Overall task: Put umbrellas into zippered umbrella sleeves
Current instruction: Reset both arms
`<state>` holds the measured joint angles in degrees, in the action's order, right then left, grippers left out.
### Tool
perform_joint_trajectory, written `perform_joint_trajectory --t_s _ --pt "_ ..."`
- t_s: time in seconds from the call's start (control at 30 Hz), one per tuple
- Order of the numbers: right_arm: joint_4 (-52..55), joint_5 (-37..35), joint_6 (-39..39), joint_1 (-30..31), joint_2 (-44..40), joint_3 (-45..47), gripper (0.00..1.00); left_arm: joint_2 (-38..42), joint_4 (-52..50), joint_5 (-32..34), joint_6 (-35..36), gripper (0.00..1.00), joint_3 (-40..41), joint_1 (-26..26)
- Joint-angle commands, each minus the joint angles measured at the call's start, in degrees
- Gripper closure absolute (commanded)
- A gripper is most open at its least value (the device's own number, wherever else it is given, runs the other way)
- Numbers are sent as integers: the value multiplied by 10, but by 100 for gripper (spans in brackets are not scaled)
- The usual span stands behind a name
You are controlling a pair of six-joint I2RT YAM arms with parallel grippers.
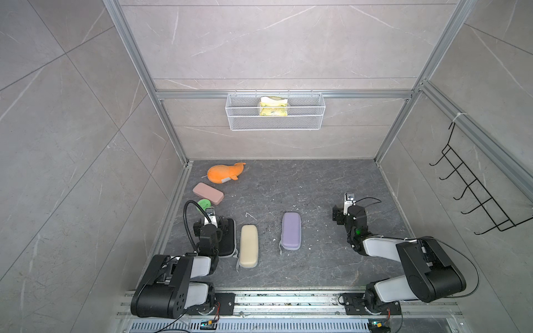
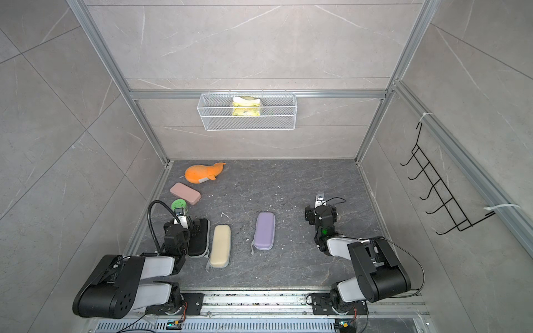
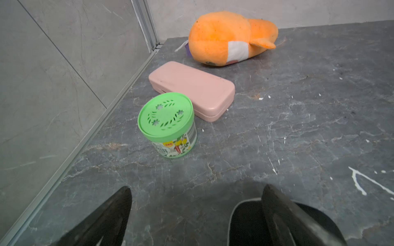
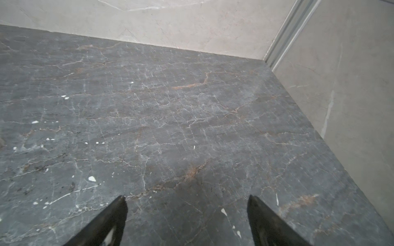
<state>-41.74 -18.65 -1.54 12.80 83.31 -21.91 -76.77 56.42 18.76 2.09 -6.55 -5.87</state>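
1. The black sleeve (image 1: pixel 229 242), cream sleeve (image 1: pixel 249 246) and lavender sleeve (image 1: pixel 291 230) lie flat on the surface (image 1: pixel 317 187), the black and cream side by side.
2. The left pincer (image 3: pixel 197 188) is released, over the black sleeve's far end.
3. The right pincer (image 4: pixel 187 197) is released, well apart from the sleeves.

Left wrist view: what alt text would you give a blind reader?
A small round tub with a green lid stands on a dark marbled floor, a closed pink case just behind it and an orange plush whale beyond. In the foreground the open left claw hangs over the end of a black sleeve.
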Motion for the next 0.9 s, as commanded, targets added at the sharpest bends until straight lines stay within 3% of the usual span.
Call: perform_joint_trajectory --t_s 0.0,0.07,0.13,0.17,0.2,0.5,0.87 --pt "-43 49 -5 -19 8 2 1 -27 89 -53 20 3 -26 14" --pt "-50 88 11 -45 15 8 0 -57 97 -65 22 3 -36 17" --pt "-137 99 13 -55 51 25 0 -88 109 -76 23 2 -43 21" --pt "-75 102 18 -56 31 15 0 -108 128 -76 25 2 -49 22" --pt "-84 103 18 -56 36 16 0 -115 130 -74 26 2 -52 22" --pt "-95 100 17 -57 37 18 0 -89 -55 -76 -59 0 -126 90" --pt "-94 100 16 -57 37 17 0 -90 -53 -75 -58 0 -126 90"
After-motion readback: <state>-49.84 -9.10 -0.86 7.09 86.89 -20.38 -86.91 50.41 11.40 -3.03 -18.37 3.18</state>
